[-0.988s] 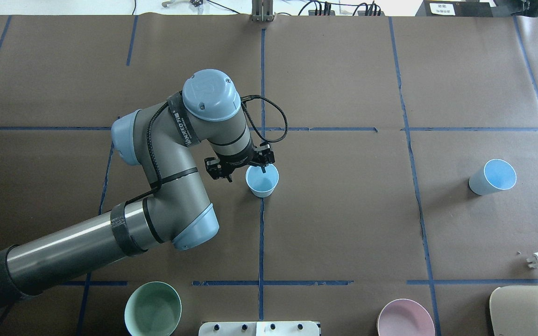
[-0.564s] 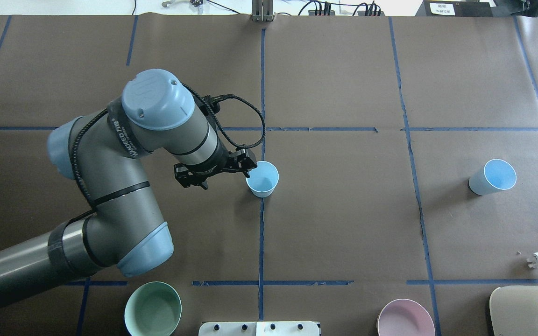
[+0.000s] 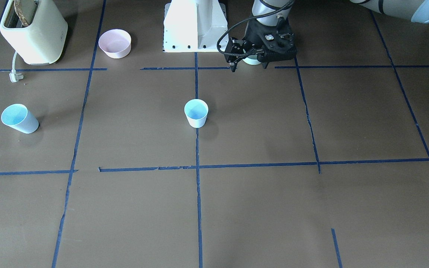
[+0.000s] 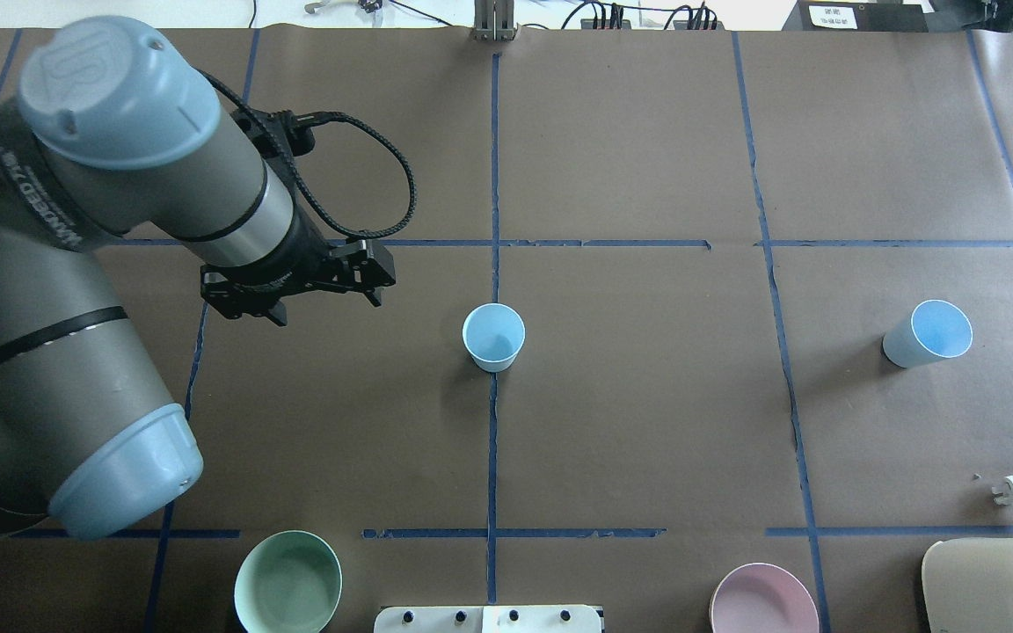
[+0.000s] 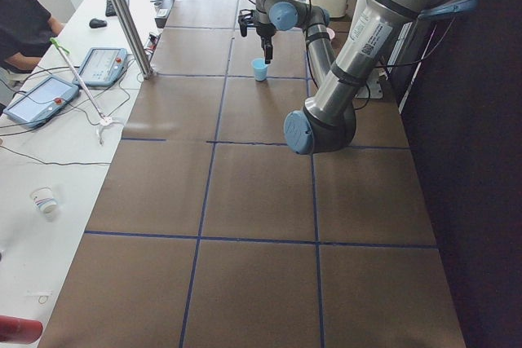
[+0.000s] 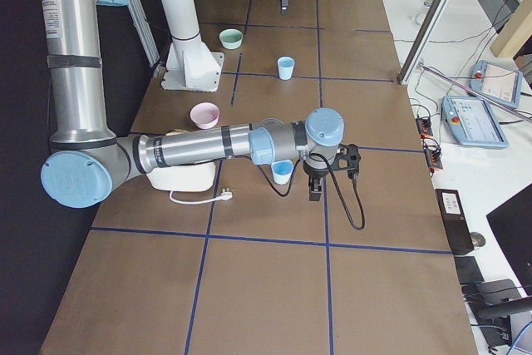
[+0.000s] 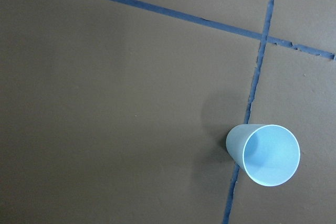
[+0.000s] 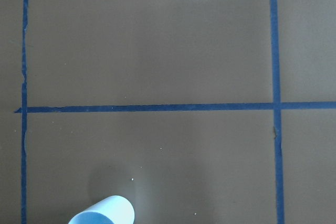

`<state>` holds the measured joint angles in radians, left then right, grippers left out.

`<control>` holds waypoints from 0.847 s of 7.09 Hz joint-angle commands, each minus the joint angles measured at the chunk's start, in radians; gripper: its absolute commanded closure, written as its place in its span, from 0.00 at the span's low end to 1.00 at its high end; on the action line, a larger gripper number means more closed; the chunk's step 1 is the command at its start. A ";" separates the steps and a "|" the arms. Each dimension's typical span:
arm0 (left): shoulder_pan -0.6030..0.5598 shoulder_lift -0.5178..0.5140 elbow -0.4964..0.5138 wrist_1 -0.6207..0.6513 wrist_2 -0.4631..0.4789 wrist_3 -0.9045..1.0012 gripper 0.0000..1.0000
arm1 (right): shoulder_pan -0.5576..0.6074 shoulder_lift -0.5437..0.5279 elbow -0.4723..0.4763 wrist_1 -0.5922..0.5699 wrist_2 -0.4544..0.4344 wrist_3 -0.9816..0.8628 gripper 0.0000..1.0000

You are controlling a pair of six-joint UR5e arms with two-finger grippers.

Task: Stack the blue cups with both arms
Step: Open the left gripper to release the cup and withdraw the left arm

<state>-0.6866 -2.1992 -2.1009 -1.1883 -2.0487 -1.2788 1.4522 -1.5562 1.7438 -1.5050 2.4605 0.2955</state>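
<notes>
One blue cup stands upright on the centre tape line. It also shows in the front view and in the left wrist view. My left gripper is open and empty, raised well to the left of that cup; it shows in the front view too. The second blue cup is at the table's right. My right gripper shows only in the exterior right view, beside that cup. I cannot tell whether it is open or shut.
A mint-green bowl and a pink bowl sit at the near edge, either side of the white pedestal base. A cream toaster with a loose plug stands at the near right corner.
My left gripper had a finger inside the centre cup's rim. It has since pulled out and moved left and up, away from the cup. The cup stays standing in place.
</notes>
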 commanded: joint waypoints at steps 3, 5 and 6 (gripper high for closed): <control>-0.158 0.136 -0.122 0.088 -0.051 0.243 0.00 | -0.237 -0.159 0.025 0.512 -0.129 0.452 0.00; -0.214 0.200 -0.146 0.090 -0.071 0.346 0.00 | -0.298 -0.163 0.023 0.513 -0.159 0.487 0.00; -0.217 0.205 -0.146 0.090 -0.071 0.349 0.00 | -0.323 -0.163 0.014 0.513 -0.181 0.488 0.00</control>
<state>-0.8887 -2.0096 -2.2442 -1.0989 -2.1138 -0.9551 1.1624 -1.7180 1.7652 -0.9968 2.3048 0.7720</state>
